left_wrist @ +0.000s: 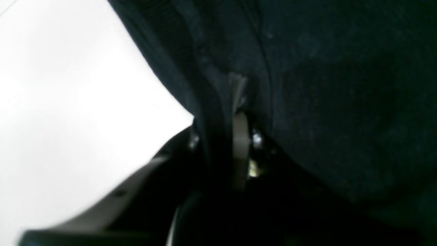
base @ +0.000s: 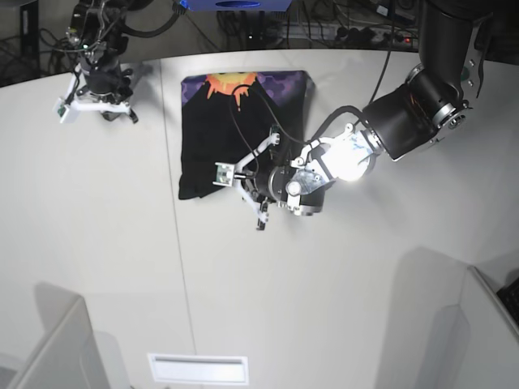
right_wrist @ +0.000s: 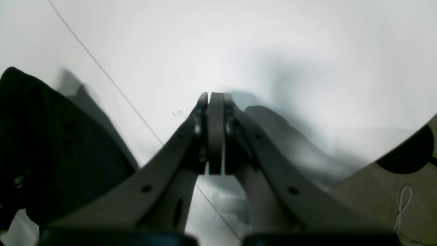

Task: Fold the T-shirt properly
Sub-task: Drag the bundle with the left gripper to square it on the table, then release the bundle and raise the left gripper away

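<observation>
Black cloth fills my left claw (left_wrist: pixel 235 112), narrowly clamped on the T-shirt (base: pixel 243 121); right claw (right_wrist: pixel 216 102) sits shut, empty, over the white surface (base: pixel 97 243).

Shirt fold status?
Mostly done: the black cloth T-shirt lies as a compact rectangle on the white table, purple-and-orange print at its far end. In hand: the left gripper is at its near edge, cloth between the fingers. The right gripper is shut, parked clear. Left: release, retreat.
</observation>
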Robot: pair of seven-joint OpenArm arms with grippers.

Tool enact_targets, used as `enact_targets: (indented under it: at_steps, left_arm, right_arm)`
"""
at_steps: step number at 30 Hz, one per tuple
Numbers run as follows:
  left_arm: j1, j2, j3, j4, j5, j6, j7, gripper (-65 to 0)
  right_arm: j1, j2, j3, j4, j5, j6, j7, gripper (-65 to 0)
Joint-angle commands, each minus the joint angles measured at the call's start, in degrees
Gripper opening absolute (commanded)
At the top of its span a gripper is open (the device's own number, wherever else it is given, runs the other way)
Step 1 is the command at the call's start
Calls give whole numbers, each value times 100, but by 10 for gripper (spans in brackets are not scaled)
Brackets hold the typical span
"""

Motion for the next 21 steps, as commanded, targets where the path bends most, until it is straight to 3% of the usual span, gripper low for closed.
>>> enact_targets:
  at_steps: [1,5,9,15,21]
  left_arm:
    - [-176,-19,-22,3,141,36,168,-448]
    - [-299,-10,-189,3,141,36,168,-267]
    - [-343,184,-1103,3,132,36,168,-193]
    - [-343,439,-2307,390,114,36,168,-191]
    - [-255,518,-2413,1269,105,36,194,-196]
  right_arm:
    - [-11,8,-4,89,14,32,101,-650]
    - [-11,8,-13,89,31,32,101,-650]
    - [-11,8,-13,89,31,32,92,-650]
    - [6,8,-13,89,22,32,84,-650]
    - [-11,17,-13,89,14,32,75,-650]
